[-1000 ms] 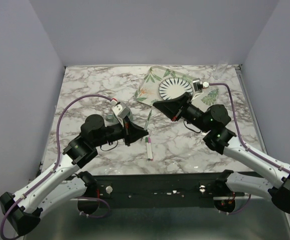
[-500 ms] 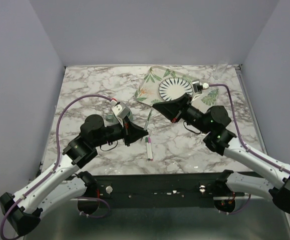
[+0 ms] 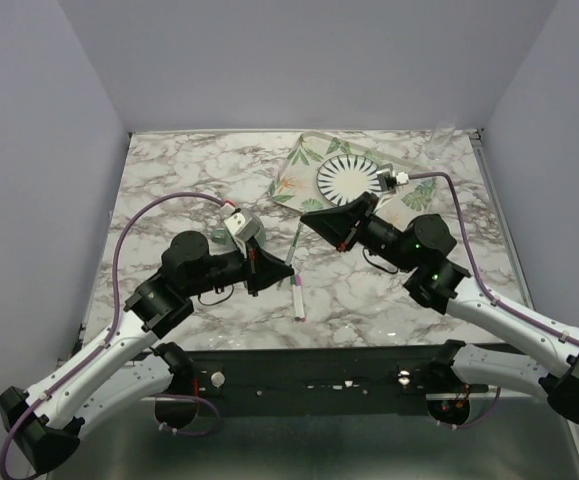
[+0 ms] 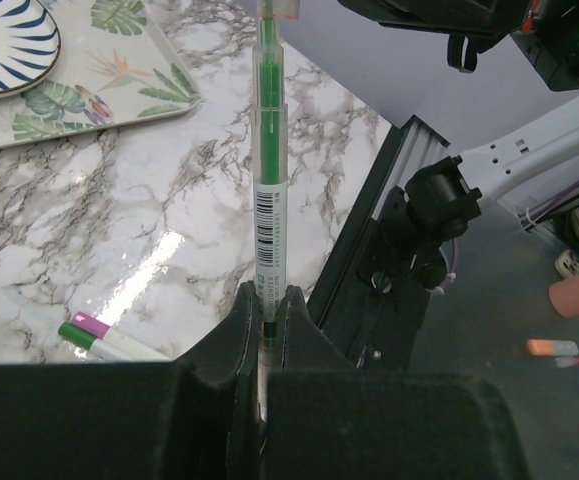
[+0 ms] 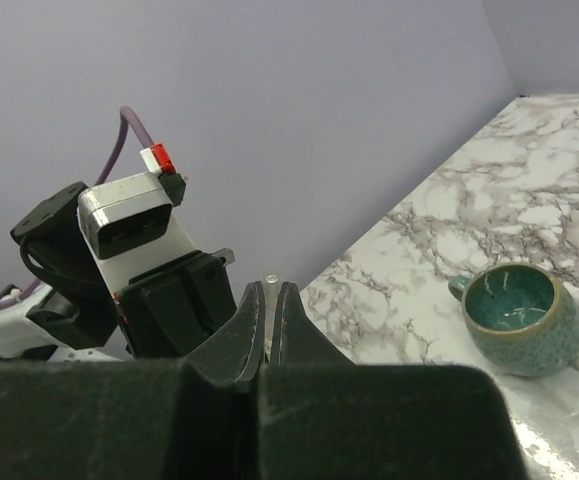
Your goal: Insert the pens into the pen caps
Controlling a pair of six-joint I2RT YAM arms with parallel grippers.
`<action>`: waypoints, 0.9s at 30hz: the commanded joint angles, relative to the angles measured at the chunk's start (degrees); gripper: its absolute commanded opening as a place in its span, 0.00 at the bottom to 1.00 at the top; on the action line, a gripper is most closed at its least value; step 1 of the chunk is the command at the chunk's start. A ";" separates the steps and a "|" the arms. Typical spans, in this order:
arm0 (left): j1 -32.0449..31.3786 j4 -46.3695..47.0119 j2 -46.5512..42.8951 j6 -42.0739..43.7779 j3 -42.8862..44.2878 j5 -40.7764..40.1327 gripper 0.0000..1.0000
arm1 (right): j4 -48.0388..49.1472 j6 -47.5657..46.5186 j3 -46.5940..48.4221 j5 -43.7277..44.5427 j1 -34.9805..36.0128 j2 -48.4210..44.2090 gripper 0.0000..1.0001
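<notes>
Left claw nearer the barcode-labelled pen (image 4: 269, 215)

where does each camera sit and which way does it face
top external: above and behind the arm bases, looking down on the marble table; both arms show, left hand and right hand close together
left wrist: on the left arm, looking along its shut fingers up the green pen they grip; plate at the frame's edge
right wrist: on the right arm, looking past its shut fingers at the left arm and a green cup
shared: top and left wrist both show the green pen
</notes>
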 commanded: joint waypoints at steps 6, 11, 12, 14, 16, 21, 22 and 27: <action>0.30 2.75 -1.24 1.04 -0.30 -2.88 0.00 | -8.42 -5.67 -1.77 3.19 3.56 -1.12 0.01; 0.30 3.09 -1.42 1.04 -0.48 -2.79 0.00 | -11.59 -9.71 -0.45 5.30 3.56 -2.62 0.01; 0.38 3.10 -1.50 1.04 -0.39 -2.79 0.00 | -11.68 -9.89 -0.37 5.39 3.56 -2.79 0.01; 0.30 3.27 -1.59 1.04 -0.48 -2.53 0.00 | -11.68 -10.07 -0.54 5.83 3.56 -2.79 0.01; 0.38 3.27 -1.59 0.96 -0.56 -2.62 0.00 | -11.42 -9.80 -0.72 5.66 3.64 -2.88 0.01; 0.30 3.10 -1.77 1.22 -0.65 -3.58 0.00 | -8.35 -5.86 -1.68 1.35 3.64 -2.27 0.01; 0.38 3.10 -1.85 1.22 -0.74 -4.02 0.00 | -6.86 -4.02 -2.99 0.83 3.64 -2.18 0.01; 0.30 3.18 -1.86 0.87 -0.83 -5.87 0.00 | -2.98 -1.98 -6.78 0.64 5.13 -1.22 0.01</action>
